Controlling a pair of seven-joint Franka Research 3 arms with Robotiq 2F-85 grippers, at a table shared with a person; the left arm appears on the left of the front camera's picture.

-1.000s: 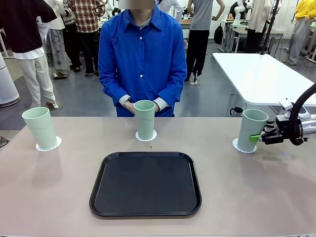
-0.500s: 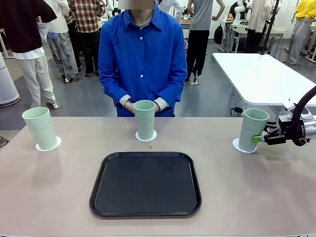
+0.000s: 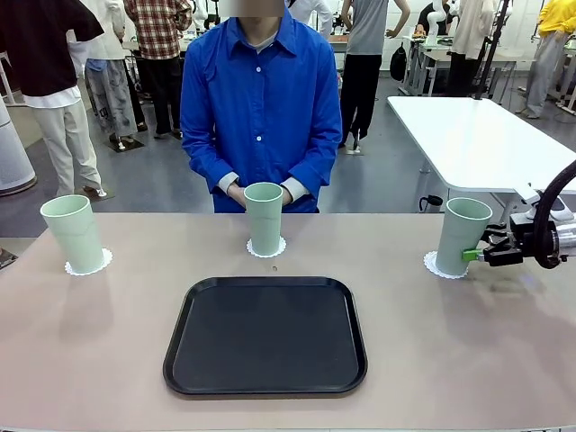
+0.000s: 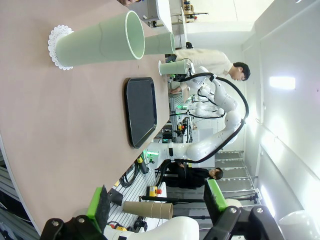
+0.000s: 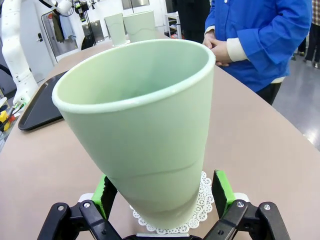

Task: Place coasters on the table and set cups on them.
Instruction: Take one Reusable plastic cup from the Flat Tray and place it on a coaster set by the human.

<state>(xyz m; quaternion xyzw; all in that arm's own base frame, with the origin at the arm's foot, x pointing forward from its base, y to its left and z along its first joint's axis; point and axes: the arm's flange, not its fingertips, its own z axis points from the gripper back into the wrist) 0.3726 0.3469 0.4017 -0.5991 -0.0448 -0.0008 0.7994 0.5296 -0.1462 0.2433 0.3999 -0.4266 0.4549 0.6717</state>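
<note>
Right claw (image 3: 477, 256), front view: jaws apart, green pad tip just at the side of the right-hand cup (image 3: 462, 236), holding nothing as far as can be judged. Cup upright on its coaster (image 3: 433, 265) near the right end of the beige worktop (image 3: 108, 351). Middle cup (image 3: 264, 218) upright on a doily (image 3: 280, 247) at the far edge, in front of the person's clasped hands (image 3: 236, 193). Left cup (image 3: 73, 233) upright on a doily (image 3: 101, 263) near the left end. Black tray (image 3: 265, 335) bare in the middle. Three coasters down, three cups on them: task looks complete, with only the arm's clearing away left.

Left wrist view: left claw (image 4: 157, 202) spread wide, green pads with nothing between them, well back from the worktop edge. Nearest cup (image 4: 102, 41) on its scalloped coaster (image 4: 54, 42), picture rolled sideways; tray (image 4: 140, 111) beyond it, another cup (image 4: 159, 42) and a third (image 4: 175, 67) farther off.

Right wrist view: right claw (image 5: 162, 192) with pads on either side of the cup (image 5: 145, 130), a narrow gap visible at each side near the base, so apparently released rather than clamped. Cup base seated on the doily (image 5: 202, 197), which shows around it. Person's hands (image 5: 217, 47) folded at the far edge, tray (image 5: 40, 105) to the left, two more cups (image 5: 132, 26) beyond.
</note>
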